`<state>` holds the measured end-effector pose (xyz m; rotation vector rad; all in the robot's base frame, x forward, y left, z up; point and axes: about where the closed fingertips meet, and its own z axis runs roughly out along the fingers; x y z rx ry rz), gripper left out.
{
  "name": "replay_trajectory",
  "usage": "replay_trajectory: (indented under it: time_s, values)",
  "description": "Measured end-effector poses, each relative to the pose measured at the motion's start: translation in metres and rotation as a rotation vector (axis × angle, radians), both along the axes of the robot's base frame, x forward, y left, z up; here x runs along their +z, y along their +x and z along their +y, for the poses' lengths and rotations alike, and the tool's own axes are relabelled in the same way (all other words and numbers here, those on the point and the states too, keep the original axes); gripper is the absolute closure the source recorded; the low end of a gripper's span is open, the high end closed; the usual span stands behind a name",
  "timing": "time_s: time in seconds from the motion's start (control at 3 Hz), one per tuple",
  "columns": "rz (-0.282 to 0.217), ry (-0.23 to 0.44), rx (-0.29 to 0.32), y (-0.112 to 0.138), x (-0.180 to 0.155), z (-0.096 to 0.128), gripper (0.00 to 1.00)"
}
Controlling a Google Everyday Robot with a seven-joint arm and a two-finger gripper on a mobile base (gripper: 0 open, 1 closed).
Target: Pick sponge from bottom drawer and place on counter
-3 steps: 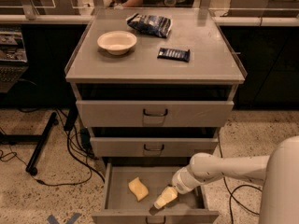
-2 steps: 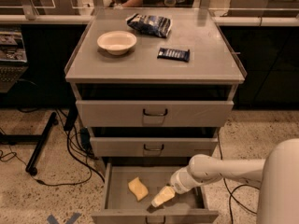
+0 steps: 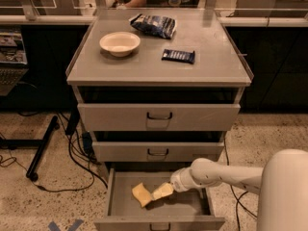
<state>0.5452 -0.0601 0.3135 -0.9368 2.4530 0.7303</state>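
The bottom drawer (image 3: 120,203) is pulled open at the foot of the grey cabinet. The pale-yellow sponge (image 3: 140,195) lies flat inside it, left of centre. My gripper (image 3: 159,192) reaches into the drawer from the right on a white arm, and its cream fingertips (image 3: 162,191) sit right beside the sponge's right edge, touching or nearly touching it. The counter (image 3: 192,71) is the cabinet's flat grey top, well above.
On the counter stand a round cream bowl (image 3: 120,43), a dark chip bag (image 3: 153,25) and a dark snack bar (image 3: 178,56). The two upper drawers (image 3: 159,117) are shut. Cables (image 3: 72,153) and a stand leg lie on the floor to the left.
My gripper has moved left inside the drawer, from a gap away to right against the sponge. The sponge has not moved.
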Motion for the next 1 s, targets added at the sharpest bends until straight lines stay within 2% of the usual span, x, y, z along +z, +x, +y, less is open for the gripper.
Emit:
replay_trajectory:
  time_s: [0.33,0.67,1.0]
  values:
    - [-0.029,0.018,-0.042,0.024,-0.005,0.003,0.00]
    - [-0.029,0.018,-0.042,0.024,-0.005,0.004,0.00]
    - [-0.018,0.027,-0.055,0.028,-0.021,0.010,0.00]
